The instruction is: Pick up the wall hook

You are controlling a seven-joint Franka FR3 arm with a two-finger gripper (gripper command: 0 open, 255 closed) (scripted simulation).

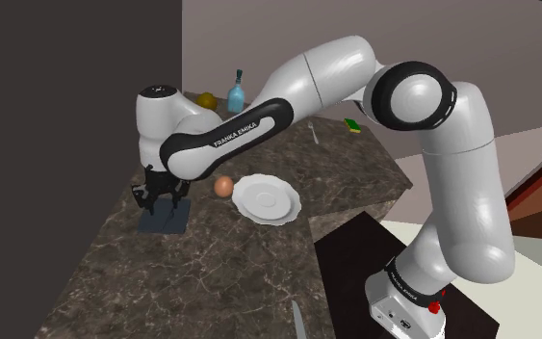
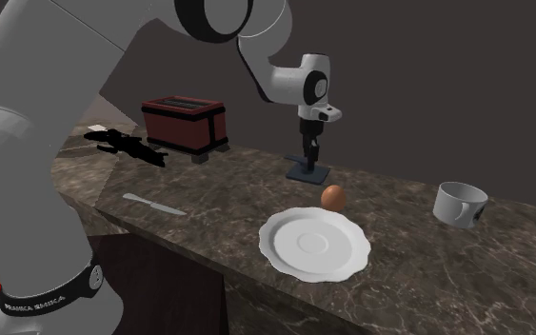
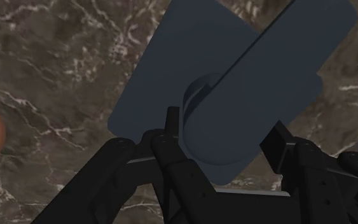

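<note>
The wall hook (image 3: 165, 63) is a dark blue-grey flat plate with a rounded peg standing up from its middle. Its plate (image 1: 167, 220) lies flat on the dark marble counter (image 1: 211, 270), close to the wall. My black gripper (image 3: 225, 127) comes straight down over it, and the two fingers clasp the peg from either side. From the second exterior view the gripper (image 2: 309, 158) stands upright on the hook's base (image 2: 309, 175), fingers drawn in narrow around the post.
A brown egg (image 2: 332, 197) and a white scalloped plate (image 2: 315, 245) lie just beside the hook. A red toaster (image 2: 186, 124), a black object (image 2: 123, 145), a knife (image 2: 153, 204) and a white mug (image 2: 459, 204) share the counter. A blue bottle (image 1: 236, 94) stands far back.
</note>
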